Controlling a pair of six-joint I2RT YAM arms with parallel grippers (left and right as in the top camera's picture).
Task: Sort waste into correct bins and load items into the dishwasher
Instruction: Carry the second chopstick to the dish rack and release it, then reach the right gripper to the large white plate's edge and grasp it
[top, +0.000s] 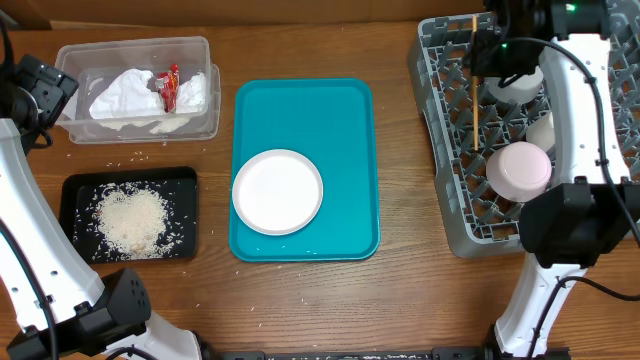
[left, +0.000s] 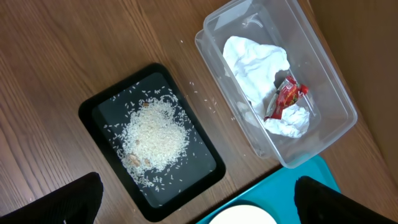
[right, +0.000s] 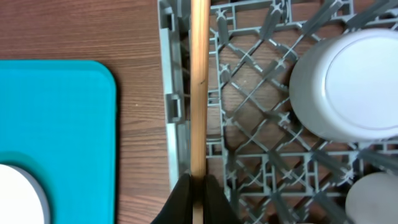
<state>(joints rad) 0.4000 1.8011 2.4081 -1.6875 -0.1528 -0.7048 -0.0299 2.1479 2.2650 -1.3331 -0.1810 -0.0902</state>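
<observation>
Overhead alone shows the whole white plate on the teal tray and the pinkish plate in the dish rack; the left wrist view shows up close the rice in the black tray, and the napkin and red packet in the clear tub. The right gripper pinches a chopstick lying just beside the rack's wall. The left gripper hangs spread wide above the wooden table
</observation>
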